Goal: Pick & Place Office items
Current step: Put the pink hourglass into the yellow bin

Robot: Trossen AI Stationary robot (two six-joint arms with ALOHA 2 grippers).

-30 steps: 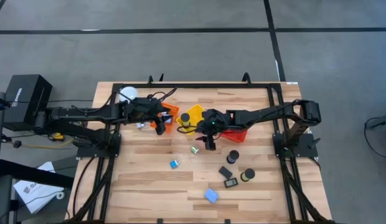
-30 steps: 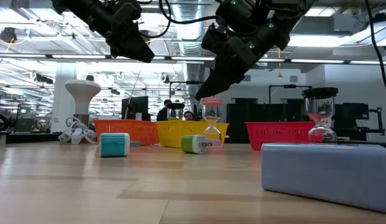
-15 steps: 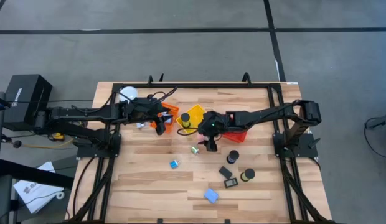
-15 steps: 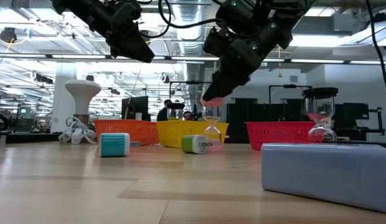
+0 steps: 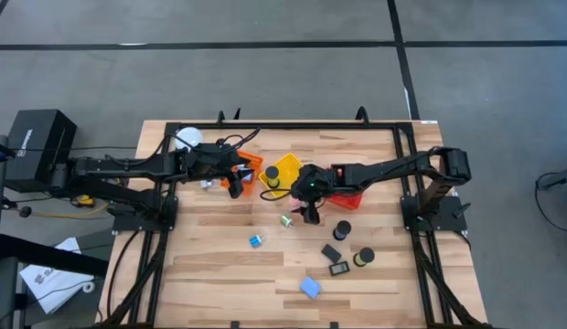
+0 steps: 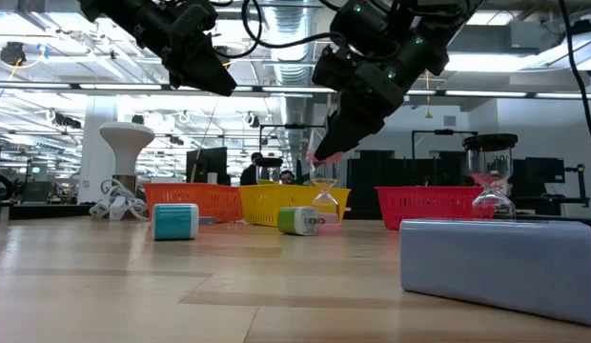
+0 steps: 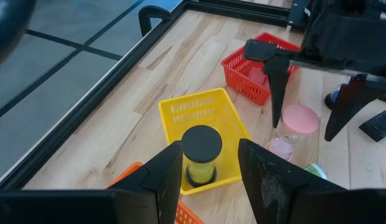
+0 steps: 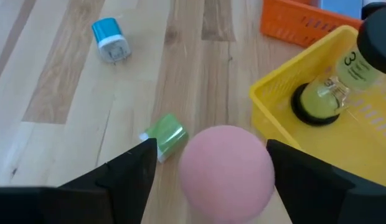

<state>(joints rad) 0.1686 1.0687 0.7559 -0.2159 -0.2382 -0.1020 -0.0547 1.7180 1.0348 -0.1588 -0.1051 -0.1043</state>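
A pink-capped hourglass [image 8: 225, 165] stands upright on the table just in front of the yellow basket [image 5: 285, 168]. My right gripper [image 8: 211, 180] hangs above it, open, with one finger on each side of the pink cap [image 7: 299, 119] and no contact showing. In the high view this gripper [image 5: 310, 216] hides part of the hourglass. My left gripper [image 5: 236, 183] hovers over the orange basket [image 5: 251, 170], open, with nothing between its fingers [image 7: 162, 180]. A black-capped hourglass with yellow sand [image 7: 202, 155] stands inside the yellow basket.
A red basket [image 5: 346, 195] sits right of the yellow one, and a white globe [image 5: 187, 139] at the far left. Loose on the table are a green plug [image 5: 286, 220], a blue plug [image 5: 255, 241], black cylinders [image 5: 342, 228], black flat pieces [image 5: 331, 252] and a light-blue block [image 5: 310, 287].
My right gripper has turned slightly over the pink-capped hourglass, and its fingertips have come a little lower. The hourglass stands where it was.
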